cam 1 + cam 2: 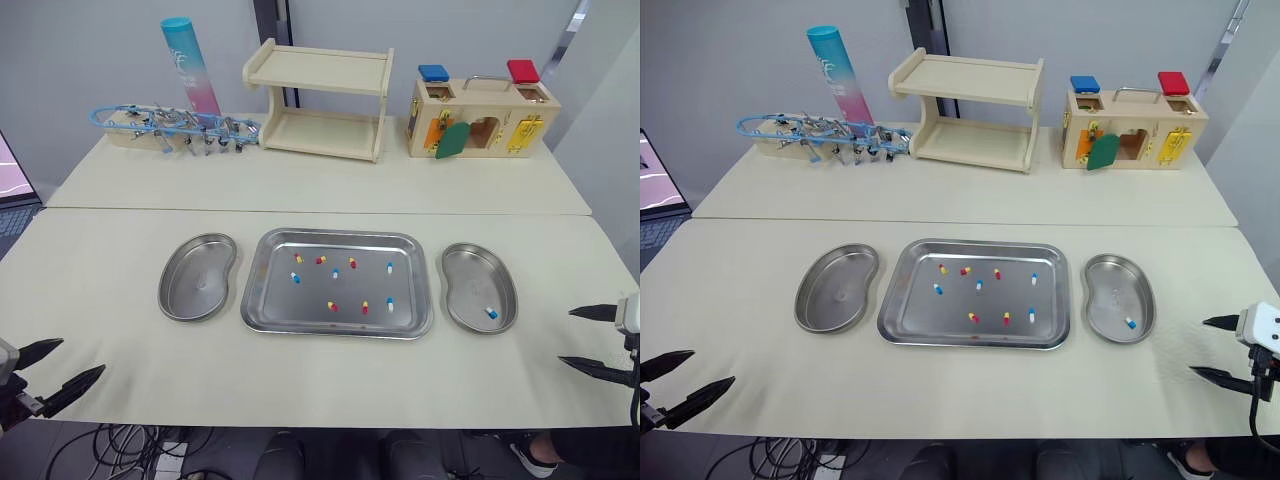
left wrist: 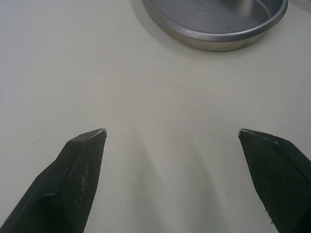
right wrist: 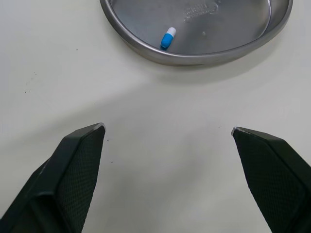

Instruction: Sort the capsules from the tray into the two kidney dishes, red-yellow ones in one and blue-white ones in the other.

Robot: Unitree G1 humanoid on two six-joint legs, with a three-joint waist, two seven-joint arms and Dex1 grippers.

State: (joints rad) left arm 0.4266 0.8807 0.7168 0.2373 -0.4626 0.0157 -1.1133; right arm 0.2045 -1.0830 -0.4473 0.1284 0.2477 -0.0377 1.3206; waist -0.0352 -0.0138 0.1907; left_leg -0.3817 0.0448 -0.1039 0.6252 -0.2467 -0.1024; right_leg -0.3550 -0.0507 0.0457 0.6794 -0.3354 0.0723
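While the left gripper [image 1: 82, 356] and the right gripper [image 1: 565, 337] hover with fingers spread wide over the near edge of the table [image 1: 300, 190], I see nine mixed capsules [image 1: 335, 273] in the tray [image 1: 270, 300], which stands between the left dish [image 1: 200, 285] and the right dish [image 1: 465, 275]. The right dish holds one blue-white capsule [image 1: 491, 313].

This looks like a robot test lab. A pale table [image 1: 300, 185] carries a steel tray [image 1: 275, 305] and two kidney dishes [image 1: 198, 277]. Along its far edge stand a wooden latch box [image 1: 483, 117], a small shelf [image 1: 320, 100] and a rack of metal clamps [image 1: 175, 125]. Cables [image 1: 130, 440] trail below its near edge.
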